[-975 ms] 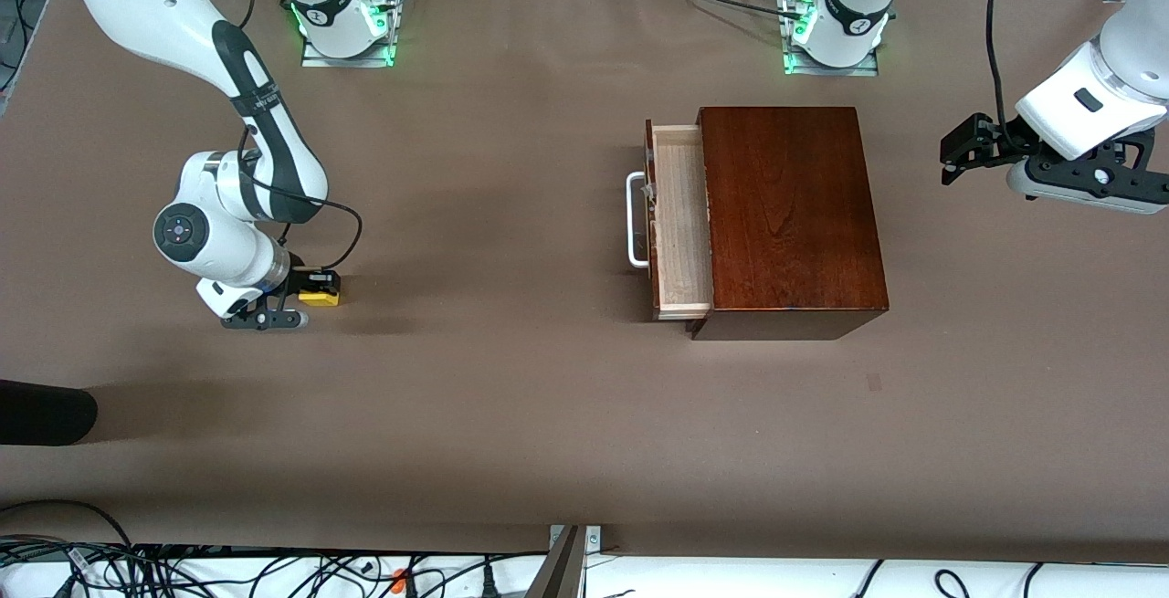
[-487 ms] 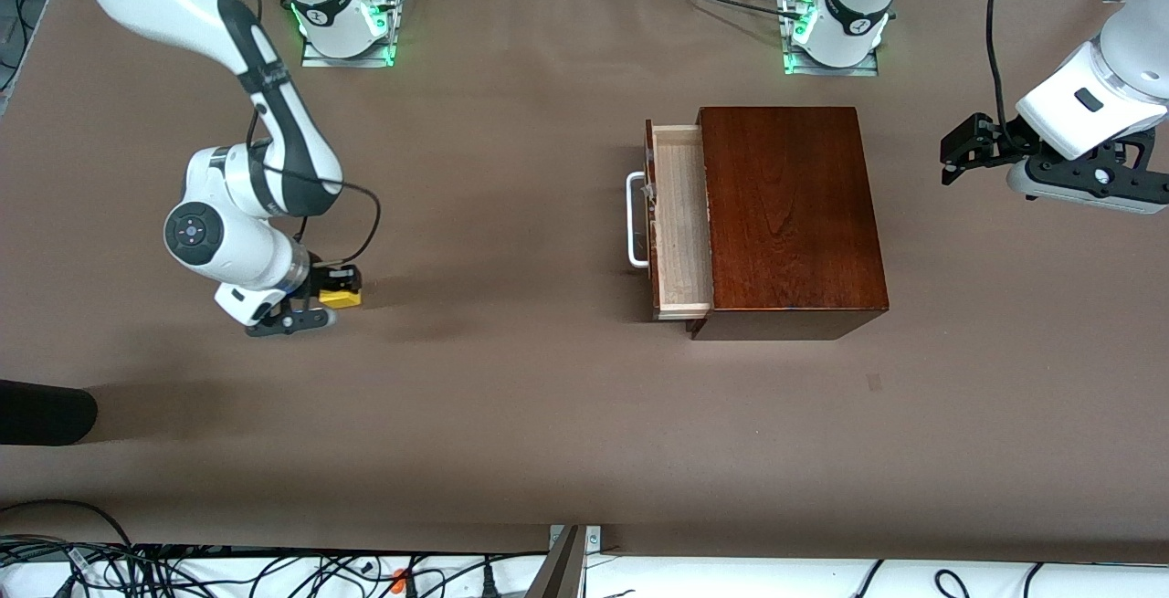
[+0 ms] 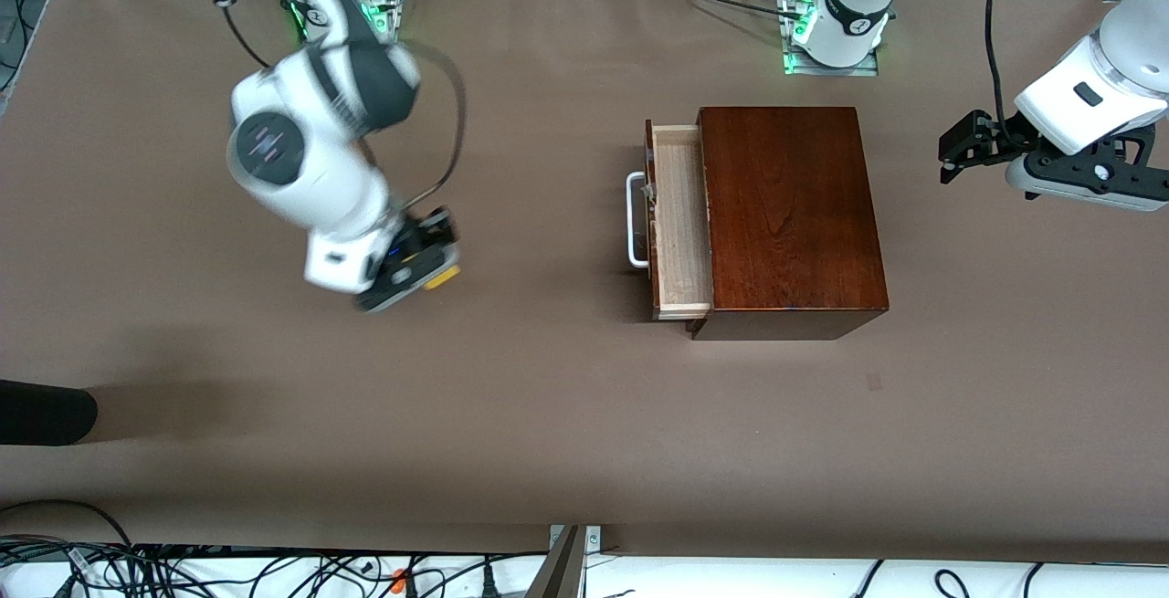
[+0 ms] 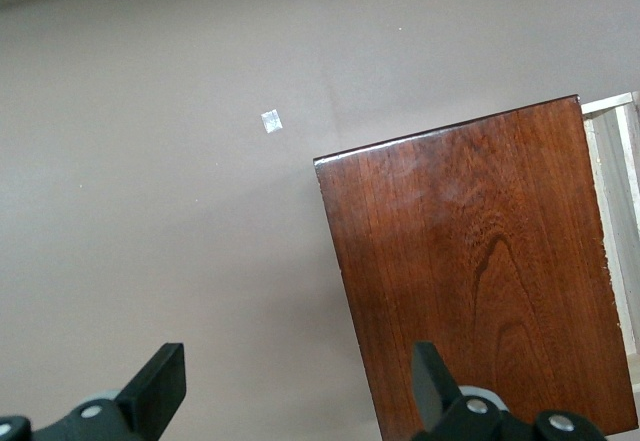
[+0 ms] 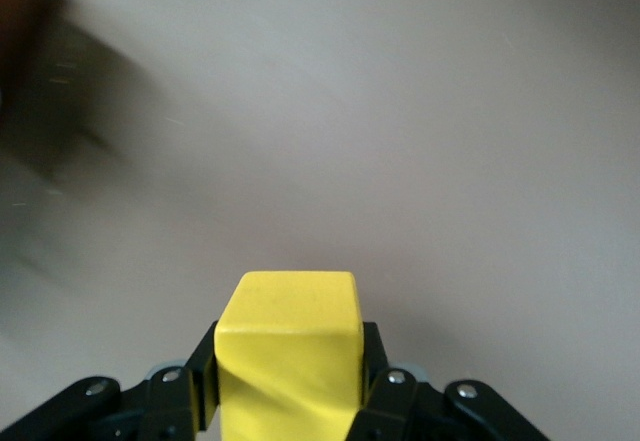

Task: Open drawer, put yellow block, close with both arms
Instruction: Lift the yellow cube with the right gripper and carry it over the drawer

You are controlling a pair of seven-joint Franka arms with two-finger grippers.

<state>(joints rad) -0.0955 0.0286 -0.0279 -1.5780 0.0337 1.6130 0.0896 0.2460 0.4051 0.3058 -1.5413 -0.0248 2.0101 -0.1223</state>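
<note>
Block (image 5: 290,356) pinched in right gripper (image 5: 288,386), clearest from wrist.

We found no text, label, brand, number or sign that we could read anywhere in these views. The small marks on the arms' bases (image 3: 836,18) at the table's (image 3: 548,415) top edge were too small for us to make out, and the pale scrap (image 4: 271,120) on the table near the box (image 4: 480,261) carried nothing legible.
</note>
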